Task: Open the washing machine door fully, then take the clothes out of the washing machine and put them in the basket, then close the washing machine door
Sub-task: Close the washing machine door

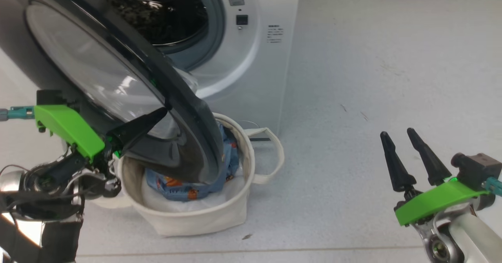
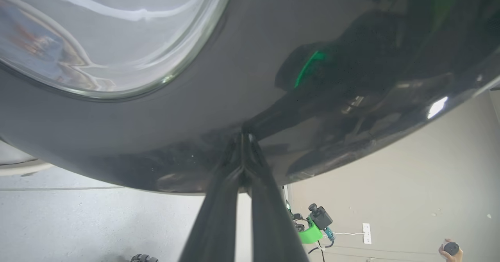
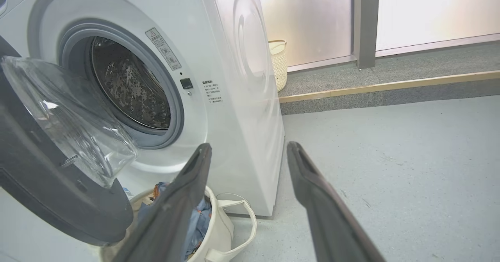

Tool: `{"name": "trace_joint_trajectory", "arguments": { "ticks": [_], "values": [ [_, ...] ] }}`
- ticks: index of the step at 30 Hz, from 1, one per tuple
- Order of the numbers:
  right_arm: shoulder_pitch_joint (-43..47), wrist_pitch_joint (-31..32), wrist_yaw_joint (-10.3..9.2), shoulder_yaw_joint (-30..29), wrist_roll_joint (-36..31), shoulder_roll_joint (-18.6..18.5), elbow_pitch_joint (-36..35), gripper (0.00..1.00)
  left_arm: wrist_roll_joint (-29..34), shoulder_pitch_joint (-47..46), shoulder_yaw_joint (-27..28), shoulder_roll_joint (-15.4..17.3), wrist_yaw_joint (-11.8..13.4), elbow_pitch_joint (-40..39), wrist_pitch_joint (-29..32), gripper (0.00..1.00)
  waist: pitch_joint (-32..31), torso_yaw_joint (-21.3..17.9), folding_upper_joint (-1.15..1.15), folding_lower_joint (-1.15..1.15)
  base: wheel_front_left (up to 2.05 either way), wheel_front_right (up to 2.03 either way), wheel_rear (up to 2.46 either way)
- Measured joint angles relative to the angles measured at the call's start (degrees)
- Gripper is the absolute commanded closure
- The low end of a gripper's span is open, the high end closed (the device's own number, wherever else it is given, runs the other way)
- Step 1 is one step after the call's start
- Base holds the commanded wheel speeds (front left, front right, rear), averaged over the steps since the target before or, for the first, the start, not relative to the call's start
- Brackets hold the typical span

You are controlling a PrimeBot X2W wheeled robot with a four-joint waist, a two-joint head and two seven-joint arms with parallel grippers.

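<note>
Pressing our pinched-shut left end effector (image 2: 244, 136) against the washing machine door (image 1: 78, 59) at centre-left, clothes (image 1: 231, 157) lying in the basket (image 1: 204, 220) beneath, we judge door-closing is in hand, needing a steady push shutward; right end effector (image 1: 396, 133) gapes empty, lower right.

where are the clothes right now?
Head view, lower left of centre: the clothes sit in the basket on the floor before the washing machine, partly hidden by the open door.

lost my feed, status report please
Left end effector shut, tips on washing machine door rim. Right end effector open, empty. Clothes in basket, door hanging over it.
</note>
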Motion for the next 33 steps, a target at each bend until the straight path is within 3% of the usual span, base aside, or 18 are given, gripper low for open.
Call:
{"name": "trace_joint_trajectory", "arguments": {
  "ticks": [8, 16, 17, 18, 22, 26, 28, 30, 33],
  "values": [
    [-0.6, 0.0, 0.0, -0.2, 0.0, 0.1, 0.0, 0.0, 0.4, -1.5, 0.3, -0.4, -1.0, 0.2, -0.7, 1.0, 1.8, -2.4, 0.0, 0.0, 0.0, 0.0, 0.0],
    [-0.6, 0.0, 0.0, -0.5, 0.0, 0.5, -0.1, 0.0, 1.4, -1.8, -0.6, -0.4, -2.2, 0.0, -1.0, 1.0, 1.8, -1.1, 0.0, 0.0, 0.0, 0.0, 0.0],
    [-0.6, 0.0, 0.0, -0.5, 0.0, 0.5, -0.1, 0.0, 1.9, -1.7, -0.9, -0.3, -2.6, 0.0, -1.2, 0.32, 1.7, -0.8, 0.0, 0.0, 0.0, 0.0, 0.0],
    [-0.6, 0.0, 0.0, -0.5, 0.0, 0.5, -0.1, 0.0, 2.6, -1.6, -1.3, -0.2, -2.6, -0.1, -1.3, 0.0, 1.6, -0.5, 0.0, 0.0, 0.0, 0.0, 0.0],
    [-0.6, 0.0, 0.0, -0.8, 0.0, 0.5, -0.2, 0.0, 4.0, 0.4, -2.3, 0.4, -4.1, -0.4, -1.3, 0.0, 1.3, 1.0, 0.0, 0.0, 0.0, 0.0, 0.0],
    [-0.5, 0.0, 0.0, -0.8, 0.0, 0.4, -0.1, 0.0, 8.3, 2.7, -3.6, 2.3, -7.5, -0.5, -3.7, 0.0, 0.7, 2.5, 0.0, 0.0, 0.0, 0.0, 0.0],
    [-0.4, 0.0, 0.0, -0.8, 0.0, 0.4, -0.1, 0.0, 11.0, 3.8, -3.9, 3.4, -9.1, -0.3, -6.1, 0.0, 0.3, 3.1, 0.0, 0.0, 0.0, 0.0, 0.0],
    [-0.4, 0.0, 0.0, -0.8, 0.0, 0.3, -0.1, 0.0, 18.2, 5.2, -5.5, 5.5, -12.4, 0.5, -11.6, 0.0, -0.3, 4.0, 0.0, 0.0, 0.0, 0.0, 0.0],
    [-0.3, 0.0, 0.0, -0.9, 0.0, 0.3, -0.2, 0.0, 21.1, 6.2, -5.9, 5.8, -14.2, 1.8, -15.3, 0.0, -0.6, 4.5, 0.0, 0.0, 0.0, 0.0, 0.0]
  ]
}}
